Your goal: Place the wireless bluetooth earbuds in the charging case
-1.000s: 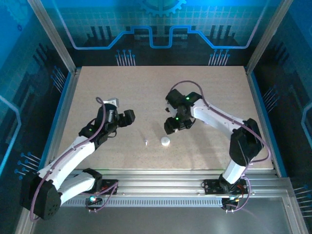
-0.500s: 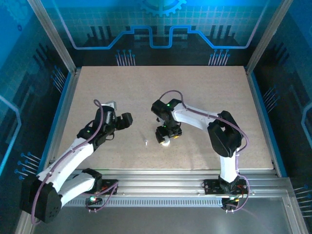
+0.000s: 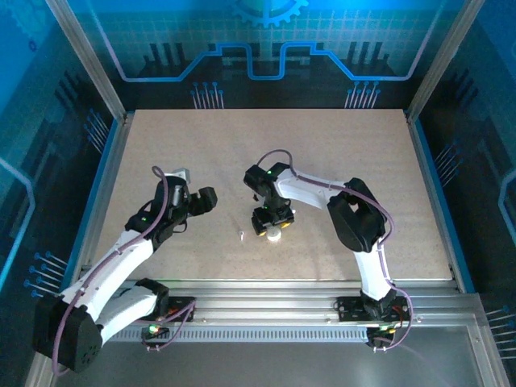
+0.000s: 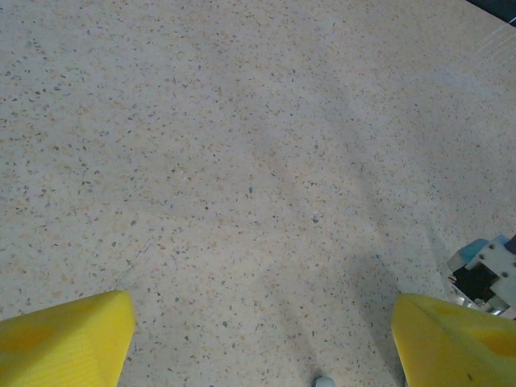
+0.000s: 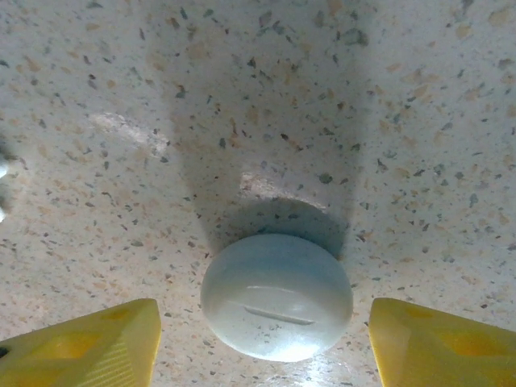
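Robotics lab cell: aluminium-profile frame (image 3: 85, 56), blue circuit-print panels (image 3: 363, 40), speckled worktable (image 3: 339, 153), grooved metal rail (image 3: 266, 310) at near edge.

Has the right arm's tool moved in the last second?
Yes. The right tool swung left and came closer in, from beyond the white round case to directly over it; the case stayed put.

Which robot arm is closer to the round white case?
Right. The right end effector hangs over the round white case; the left end effector is off to its left.
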You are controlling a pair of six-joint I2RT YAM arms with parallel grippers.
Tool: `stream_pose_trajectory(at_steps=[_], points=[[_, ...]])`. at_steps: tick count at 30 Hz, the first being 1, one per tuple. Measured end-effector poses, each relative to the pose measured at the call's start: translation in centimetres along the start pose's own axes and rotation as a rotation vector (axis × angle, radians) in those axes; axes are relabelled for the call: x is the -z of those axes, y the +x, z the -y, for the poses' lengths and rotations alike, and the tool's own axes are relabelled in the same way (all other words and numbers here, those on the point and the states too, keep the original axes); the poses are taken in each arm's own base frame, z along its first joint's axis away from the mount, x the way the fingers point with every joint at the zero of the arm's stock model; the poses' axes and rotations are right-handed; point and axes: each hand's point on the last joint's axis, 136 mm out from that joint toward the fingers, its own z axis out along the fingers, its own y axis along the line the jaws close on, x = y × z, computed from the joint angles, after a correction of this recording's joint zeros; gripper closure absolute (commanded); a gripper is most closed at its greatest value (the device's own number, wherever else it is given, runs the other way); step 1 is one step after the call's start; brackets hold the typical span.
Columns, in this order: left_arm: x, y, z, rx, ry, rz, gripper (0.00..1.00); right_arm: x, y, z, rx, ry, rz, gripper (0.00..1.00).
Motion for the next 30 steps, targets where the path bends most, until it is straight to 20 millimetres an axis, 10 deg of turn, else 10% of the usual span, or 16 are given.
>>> stream_pose_trajectory(at_steps=[30], points=[[-0.2, 0.6, 0.1, 0.001, 0.018, -0.026, 0.18, -1.4, 0.3, 0.9, -0.022, 0.027, -0.011, 0.52]])
